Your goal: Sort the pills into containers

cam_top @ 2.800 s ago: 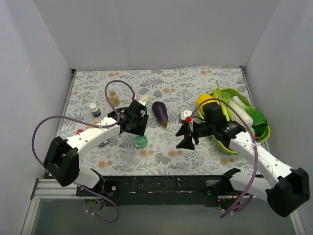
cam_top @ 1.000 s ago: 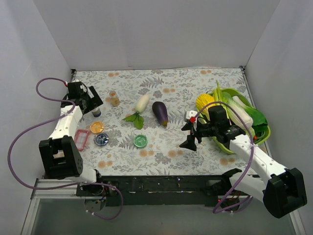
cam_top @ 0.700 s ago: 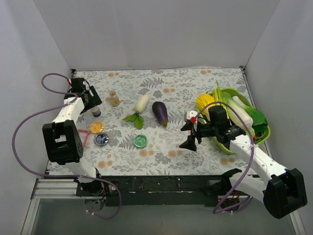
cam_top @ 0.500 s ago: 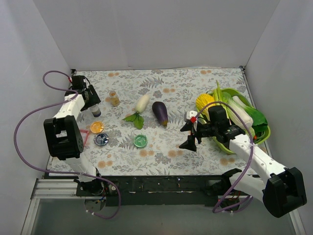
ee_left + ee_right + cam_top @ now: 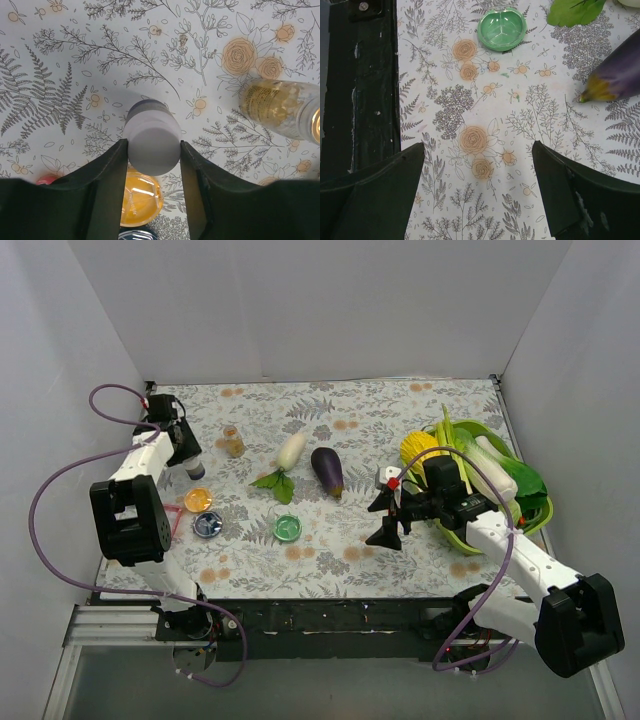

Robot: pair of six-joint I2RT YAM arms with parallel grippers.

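A small bottle with a white cap [image 5: 152,136] stands upright at the far left of the table, and my left gripper [image 5: 152,152] is shut on its cap, both fingers pressing its sides. From above, that gripper [image 5: 186,450] is over the bottle [image 5: 196,471]. A clear bottle of yellowish pills [image 5: 282,109] lies to the right [image 5: 234,443]. The orange dish [image 5: 199,499] and blue dish [image 5: 207,524] sit just in front, and the green dish [image 5: 287,528] is nearer the middle. My right gripper [image 5: 385,517] hangs open over bare cloth [image 5: 477,150], well away from the green dish [image 5: 502,24].
A white radish [image 5: 290,450] with a leaf and a purple eggplant [image 5: 327,470] lie mid-table. The lime-green tray [image 5: 455,538] of vegetables stands at the right. A pink-red frame [image 5: 165,523] lies left of the dishes. White walls enclose three sides.
My left arm swung from mid-table to the far left corner, and its jaws closed from partly open onto the white-capped bottle. The right arm barely moved.
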